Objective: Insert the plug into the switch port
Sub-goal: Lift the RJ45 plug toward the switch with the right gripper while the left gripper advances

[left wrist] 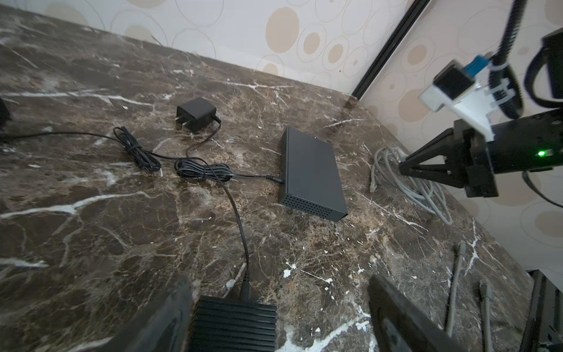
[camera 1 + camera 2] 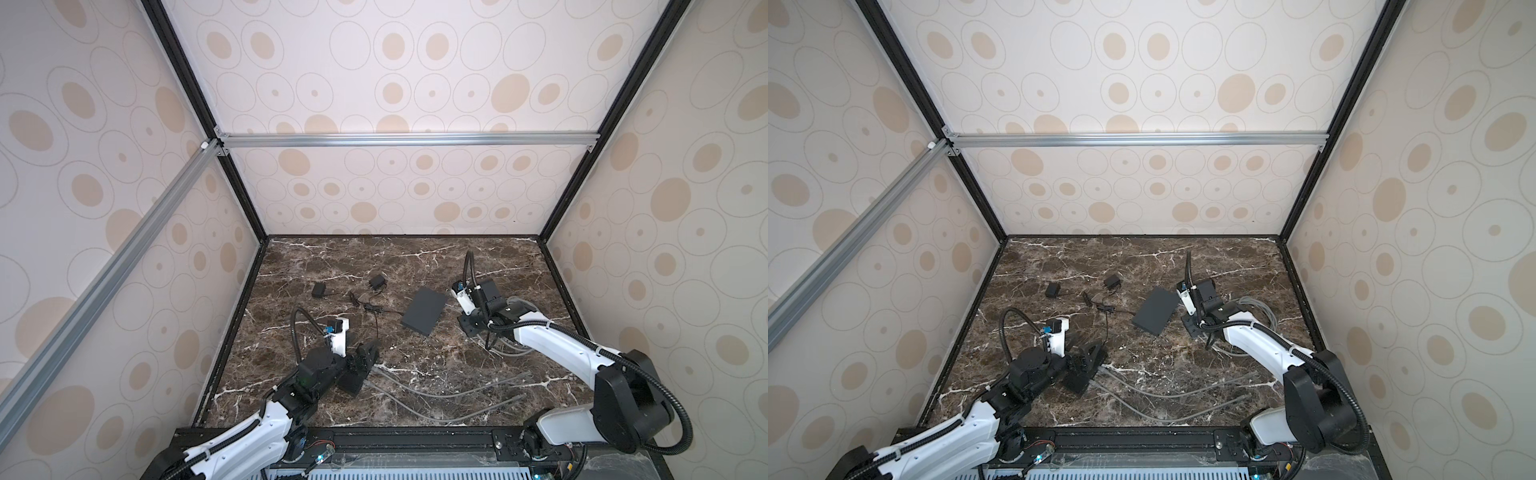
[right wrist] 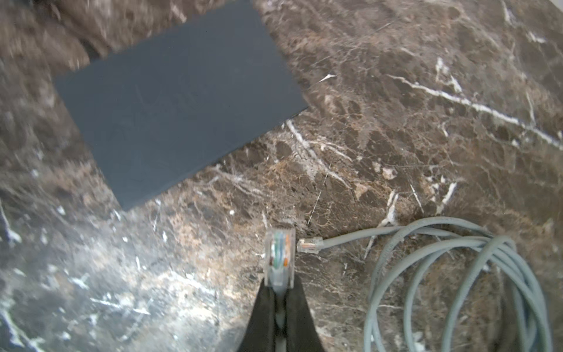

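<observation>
Right wrist view: right gripper (image 3: 279, 291) is clenched on the back end of the plug (image 3: 279, 254). The clear tip sticks out past the fingertips, near the switch (image 3: 179, 100) but apart from it and not in any port. The ports can't be seen. A second plug (image 3: 308, 244) lies on the table (image 3: 411, 106) just beside the held one, at the end of a grey cable coil (image 3: 457, 274) on the far side from the switch. Left wrist view: left gripper (image 1: 278, 283) is released, fingers (image 1: 396, 317) spread wide either side of a ribbed black box (image 1: 234, 323), well apart from the switch. A power cord (image 1: 259, 176) is plugged into the switch's side, with a wall adapter (image 1: 196, 114) near it.
</observation>
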Robot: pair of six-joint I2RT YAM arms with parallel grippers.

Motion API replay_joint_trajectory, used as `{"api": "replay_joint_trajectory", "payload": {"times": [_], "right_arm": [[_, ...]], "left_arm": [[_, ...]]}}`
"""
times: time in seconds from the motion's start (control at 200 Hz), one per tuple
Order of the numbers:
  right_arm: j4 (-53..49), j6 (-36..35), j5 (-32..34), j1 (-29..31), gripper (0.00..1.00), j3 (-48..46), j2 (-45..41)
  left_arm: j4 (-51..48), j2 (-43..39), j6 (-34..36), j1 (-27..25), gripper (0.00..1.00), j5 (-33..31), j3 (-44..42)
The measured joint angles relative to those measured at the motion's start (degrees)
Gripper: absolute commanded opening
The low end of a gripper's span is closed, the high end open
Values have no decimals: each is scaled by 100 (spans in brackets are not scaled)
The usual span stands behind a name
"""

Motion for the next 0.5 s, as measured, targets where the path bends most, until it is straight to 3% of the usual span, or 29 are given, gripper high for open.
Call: {"api": "replay_joint_trajectory", "payload": {"times": [0.13,0.255,0.5], "right_arm": [[50,599,-413,-9,0,7,74],[101,817,-743,-9,0,-26,85],[306,973,-1071,-4,0,-356,-205]], "left_arm": [[-76,752,4,7,83,313,527],[-518,1401,-20,72,73,636,1364],[-739,2378,162,105,77,732,2461]]}}
